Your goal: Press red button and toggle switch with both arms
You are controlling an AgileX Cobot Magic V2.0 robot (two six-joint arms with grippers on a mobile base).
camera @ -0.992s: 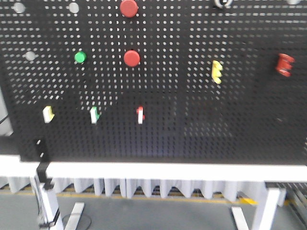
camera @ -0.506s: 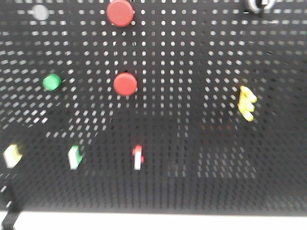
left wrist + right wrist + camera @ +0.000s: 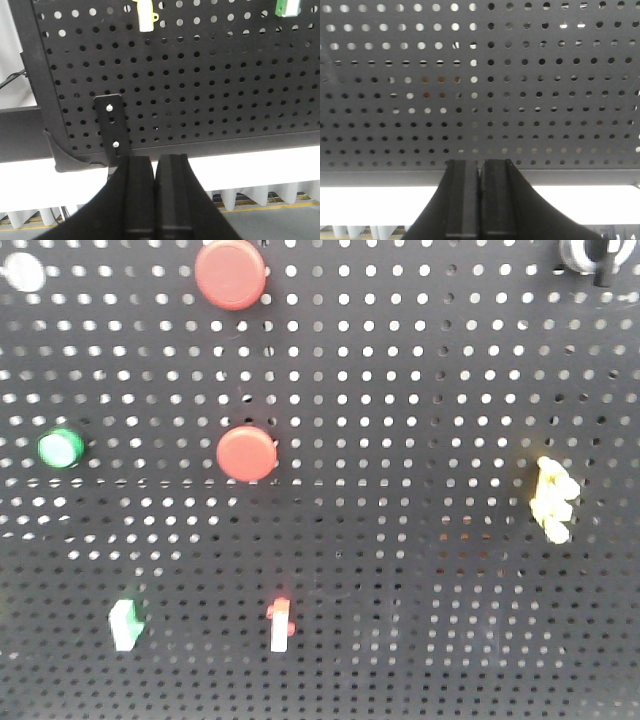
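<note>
You're facing a black pegboard (image 3: 420, 390) filling the front view. The red button (image 3: 231, 275) is sitting at the top edge, left of centre, directly above a smaller red button (image 3: 246, 453). A red-and-white toggle switch (image 3: 280, 624) is sitting low, below both. The left gripper (image 3: 154, 162) and right gripper (image 3: 480, 165) are both hanging clenched on nothing, near the board's bottom edge.

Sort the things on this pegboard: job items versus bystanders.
Job: larger red button; red-white toggle switch or green-white toggle switch (which, unclear); left gripper; right gripper, both shut.
Bystanders: smaller red button; green button; yellow part.
</note>
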